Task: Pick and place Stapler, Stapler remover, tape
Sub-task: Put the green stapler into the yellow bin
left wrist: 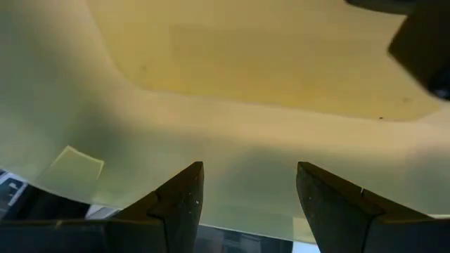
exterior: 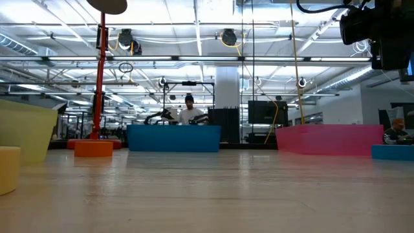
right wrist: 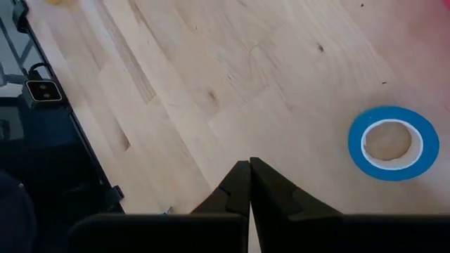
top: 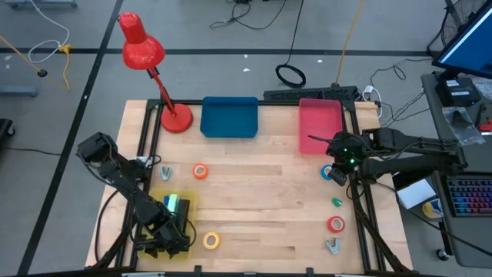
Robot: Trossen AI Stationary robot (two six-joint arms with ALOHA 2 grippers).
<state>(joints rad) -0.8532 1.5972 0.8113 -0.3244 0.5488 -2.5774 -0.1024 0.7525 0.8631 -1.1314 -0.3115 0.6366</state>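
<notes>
Left end effector: lower left of high view, over yellow tray, fingers spread, empty.
Right end effector: pinched closed, empty, near blue tape.
Advice: open before descending, straddle the ring's wall.

**Colours on the table**

Table: pale wood planks, black frame. Lamp: red throughout. Trays: blue tray, pink tray, yellow tray at left arm. Tape rolls: orange roll, yellow roll, red roll, blue roll with white inner rim. Small green bit. Both arms dark; a green light, possibly an LED, on right arm.
</notes>
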